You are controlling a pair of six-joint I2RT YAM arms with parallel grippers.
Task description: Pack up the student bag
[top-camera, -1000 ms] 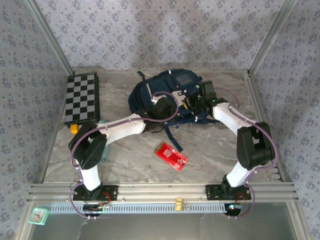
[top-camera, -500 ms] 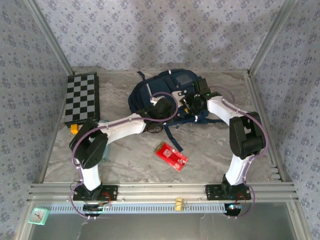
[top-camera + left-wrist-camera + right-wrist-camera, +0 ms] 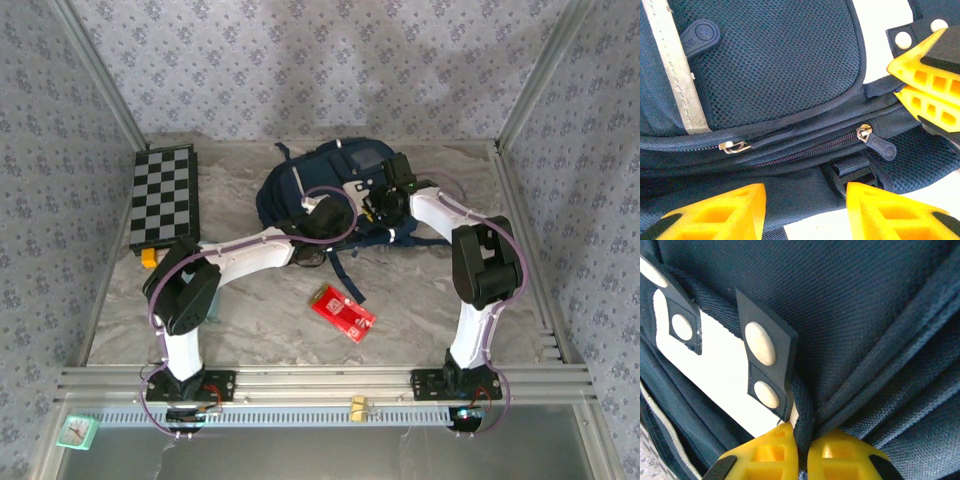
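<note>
The student bag (image 3: 290, 190) lies at the far edge of the table (image 3: 420, 310), about mid-width, and both arms cover its near side. From above, the fingers are lost against the dark fabric. Up close, the left gripper (image 3: 805, 205) stands open over a zip (image 3: 805, 152), while the right gripper (image 3: 802, 447) pinches a fold of the bag. A chessboard (image 3: 165, 195) lies at the far left corner. A red packet (image 3: 342, 313) sits near the middle, apart from the bag.
</note>
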